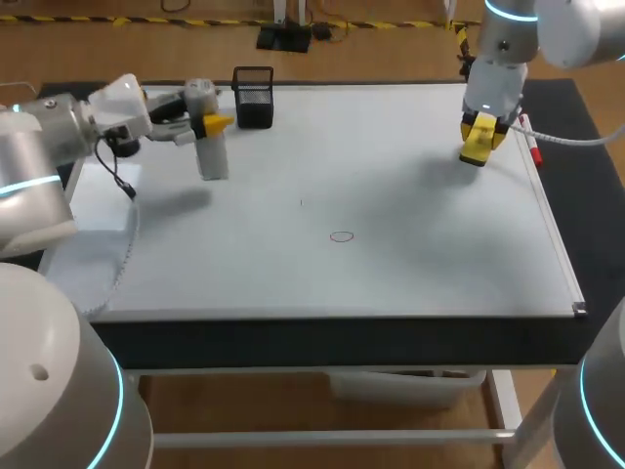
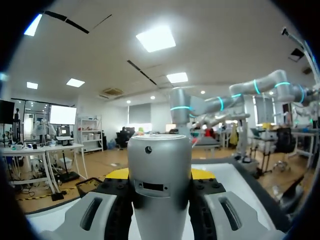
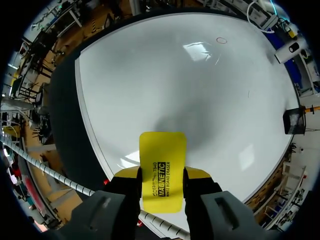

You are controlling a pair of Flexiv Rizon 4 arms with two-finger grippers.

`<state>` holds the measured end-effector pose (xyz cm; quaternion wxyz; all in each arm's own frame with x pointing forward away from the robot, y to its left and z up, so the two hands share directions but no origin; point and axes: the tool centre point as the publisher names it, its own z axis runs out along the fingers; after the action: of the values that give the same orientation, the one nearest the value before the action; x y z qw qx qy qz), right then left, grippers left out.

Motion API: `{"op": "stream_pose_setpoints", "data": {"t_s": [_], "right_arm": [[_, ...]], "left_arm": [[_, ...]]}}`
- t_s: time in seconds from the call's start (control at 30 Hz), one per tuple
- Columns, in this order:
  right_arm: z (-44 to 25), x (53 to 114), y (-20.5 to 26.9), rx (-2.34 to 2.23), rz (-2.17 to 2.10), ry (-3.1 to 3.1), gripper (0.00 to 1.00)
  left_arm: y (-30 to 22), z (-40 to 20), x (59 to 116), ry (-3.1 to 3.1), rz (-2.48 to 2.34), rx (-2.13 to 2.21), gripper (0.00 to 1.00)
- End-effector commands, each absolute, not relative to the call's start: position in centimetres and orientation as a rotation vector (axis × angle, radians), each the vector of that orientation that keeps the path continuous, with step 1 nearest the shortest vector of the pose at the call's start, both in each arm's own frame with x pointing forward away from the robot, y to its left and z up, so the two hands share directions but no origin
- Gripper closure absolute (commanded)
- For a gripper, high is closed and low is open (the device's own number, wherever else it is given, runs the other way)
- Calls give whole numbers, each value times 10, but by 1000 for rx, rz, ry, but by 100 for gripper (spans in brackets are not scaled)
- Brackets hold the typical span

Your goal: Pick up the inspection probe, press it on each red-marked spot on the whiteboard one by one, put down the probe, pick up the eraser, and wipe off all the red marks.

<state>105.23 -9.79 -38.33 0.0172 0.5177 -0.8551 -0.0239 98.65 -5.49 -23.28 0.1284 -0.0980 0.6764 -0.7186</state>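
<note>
Your left jaws are pinching the probe (image 1: 213, 156), one finger on each side of its silver body, as the left wrist view shows (image 2: 160, 185). It stands upright at about 10 o'clock on the whiteboard (image 1: 391, 264), just beside the black mesh holder (image 1: 254, 96). Its shadow falls apart from its base, so it looks lifted rather than set down.

Your right jaws are pinching the yellow eraser (image 1: 479, 142) by its two long edges, which is clear in the right wrist view (image 3: 162, 170). It hangs over the board at about 2 o'clock, near the far right edge where a red marker (image 1: 528, 137) lies. It does not touch the surface.

Only one clear mark (image 1: 341, 235) shows on the board, a thin oval outline near the middle, a touch toward 6 o'clock. It is too faint to call its colour. A tiny speck sits nearby toward 11 o'clock, and the rest of the board looks bare.

The task looks to be in its later half, since the eraser is already in hand and most of the board is clean. The probe, though, is not yet put down. What is left is to set the probe on the table at 10 o'clock and bring the eraser from 2 o'clock to the middle to wipe off that oval
</note>
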Motion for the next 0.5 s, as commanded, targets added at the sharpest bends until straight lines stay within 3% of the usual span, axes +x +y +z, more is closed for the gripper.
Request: {"op": "stream_pose_setpoints", "data": {"t_s": [0.03, 0.5], "right_arm": [[-383, 1053, -98, 1610, -72, -2653, 100], [-383, 1053, -98, 1610, -72, -2653, 100]], "left_arm": [[-77, -236, 959, 1972, -2113, -257, 100], [-173, -235, 879, 2054, -2266, 16, 100]]}}
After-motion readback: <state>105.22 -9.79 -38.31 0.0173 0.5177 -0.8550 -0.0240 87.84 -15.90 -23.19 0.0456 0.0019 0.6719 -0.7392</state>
